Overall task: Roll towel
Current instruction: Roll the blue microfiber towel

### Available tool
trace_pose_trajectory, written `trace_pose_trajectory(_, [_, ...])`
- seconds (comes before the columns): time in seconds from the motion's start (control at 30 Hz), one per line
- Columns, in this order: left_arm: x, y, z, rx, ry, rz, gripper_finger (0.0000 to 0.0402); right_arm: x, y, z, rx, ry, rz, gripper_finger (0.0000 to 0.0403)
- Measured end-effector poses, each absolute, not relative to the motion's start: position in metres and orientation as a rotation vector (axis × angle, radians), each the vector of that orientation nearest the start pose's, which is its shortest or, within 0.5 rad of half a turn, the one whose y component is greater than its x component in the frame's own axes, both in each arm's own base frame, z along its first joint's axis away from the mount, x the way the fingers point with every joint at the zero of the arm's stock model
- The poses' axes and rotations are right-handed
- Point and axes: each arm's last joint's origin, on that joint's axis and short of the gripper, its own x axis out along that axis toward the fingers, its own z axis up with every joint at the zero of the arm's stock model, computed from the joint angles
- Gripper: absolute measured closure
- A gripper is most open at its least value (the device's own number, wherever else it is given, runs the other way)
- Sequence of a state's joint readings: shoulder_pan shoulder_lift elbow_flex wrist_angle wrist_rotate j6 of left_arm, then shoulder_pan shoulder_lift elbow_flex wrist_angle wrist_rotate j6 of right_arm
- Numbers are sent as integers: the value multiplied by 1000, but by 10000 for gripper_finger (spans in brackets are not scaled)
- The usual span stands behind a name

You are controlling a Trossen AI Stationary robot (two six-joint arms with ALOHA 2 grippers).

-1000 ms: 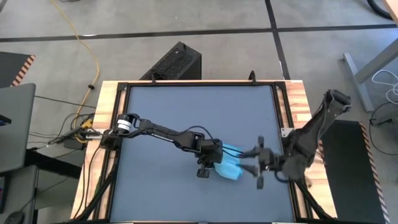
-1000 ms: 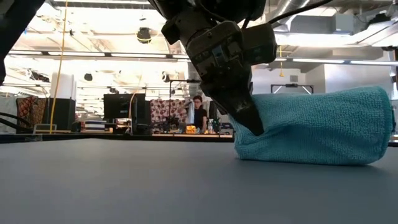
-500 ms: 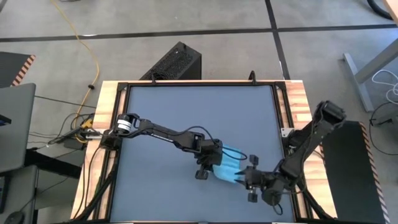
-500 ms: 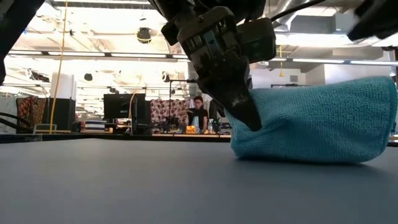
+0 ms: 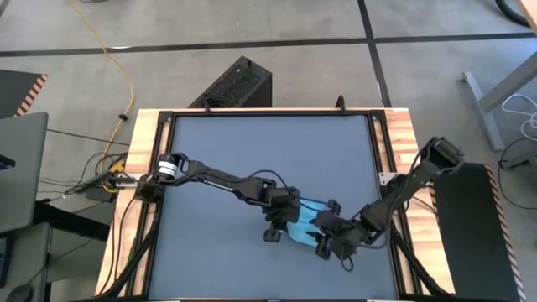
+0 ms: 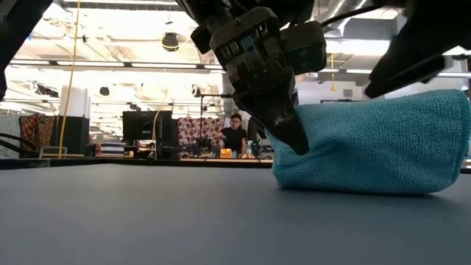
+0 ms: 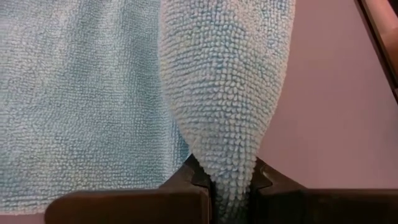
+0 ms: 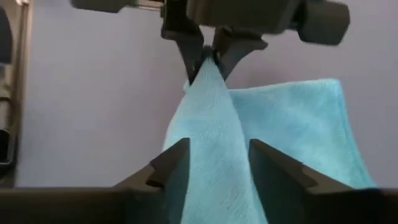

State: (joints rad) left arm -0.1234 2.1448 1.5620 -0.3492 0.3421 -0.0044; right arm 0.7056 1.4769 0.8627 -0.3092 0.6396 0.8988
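Looking across the low view, we see the dark grey table (image 6: 132, 221) filling the bottom of the frame, with the towel (image 6: 375, 147) bunched at the right, resting on the tabletop. Our left hand (image 6: 283, 121) comes down from the top centre and is clamped tight on a pinched ridge of the towel at its left end; in the left wrist view that fold is wedged between the closed fingers (image 7: 193, 180). Our right hand (image 5: 330, 232) sits at the lower right of the high view, just beside the left hand. Its fingers (image 8: 171, 162) stand parted on either side of the raised fold; we cannot tell whether they press it. Farther back, at mid-frame in the low view, a person (image 6: 235, 136) sits among desks and monitors.
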Motion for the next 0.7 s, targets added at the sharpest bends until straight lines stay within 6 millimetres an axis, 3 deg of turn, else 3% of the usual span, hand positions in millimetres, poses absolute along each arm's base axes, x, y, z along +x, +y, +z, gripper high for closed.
trace_pose_trajectory(0.17, [453, -66, 164, -104, 936, -424, 390, 236, 164, 201, 162, 700, -201, 166])
trace_pose_trajectory(0.4, [453, -66, 164, -116, 935, -409, 390, 251, 164, 210, 329, 616, -142, 180])
trace_pose_trajectory(0.7, [456, -65, 166, -126, 912, -375, 390, 259, 148, 200, 396, 843, 30, 167])
